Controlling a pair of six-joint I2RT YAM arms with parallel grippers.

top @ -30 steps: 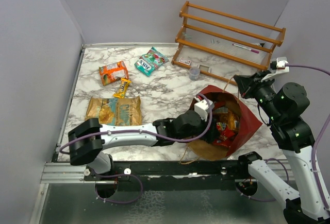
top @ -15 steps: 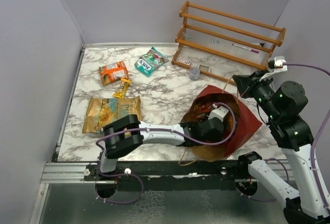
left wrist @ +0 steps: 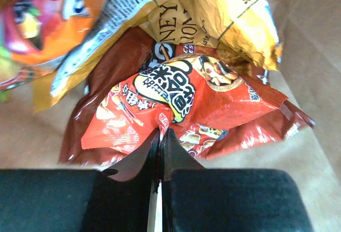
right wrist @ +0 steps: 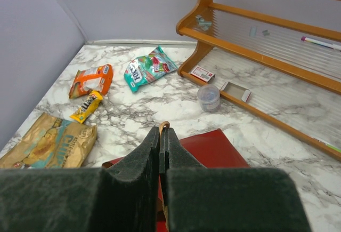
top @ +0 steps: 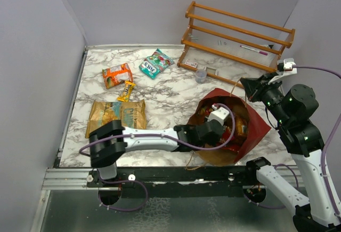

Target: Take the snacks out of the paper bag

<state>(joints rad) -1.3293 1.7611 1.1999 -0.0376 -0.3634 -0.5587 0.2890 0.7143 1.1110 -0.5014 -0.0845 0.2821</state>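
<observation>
Four snacks out, several more to go. Left gripper (left wrist: 160, 136), deep inside the paper bag (top: 257, 129), has its jaws pressed together on the near edge of a red packet (left wrist: 176, 96). The pinch looks thin, only a fold of foil caught. Directly under and beyond that packet lies a dark red-brown packet (left wrist: 256, 130). Further ahead and above the fingertips, a yellow packet (left wrist: 229, 13). Off to the upper left, blurred, an orange-and-red packet (left wrist: 42, 24). Brown kraft wall shows on either side of the jaws. Right gripper (right wrist: 161, 136), raised above the far rim of the bag, is closed to a slit with the thin string handle (right wrist: 164, 124) at its tips; it appears to hold the mouth up. Well apart from the left gripper, out past the arm's elbow on the marble table (top: 170, 96), lie the finished pieces: tan-and-blue pouch (top: 118, 114) nearest, then yellow bar (top: 127, 90), orange packet (top: 117, 75), and teal-green packet (top: 156, 63) farthest. Judgement: task roughly half done; the red packet is gripped but not yet lifted clear, and at least three others are left in the bag.
</observation>
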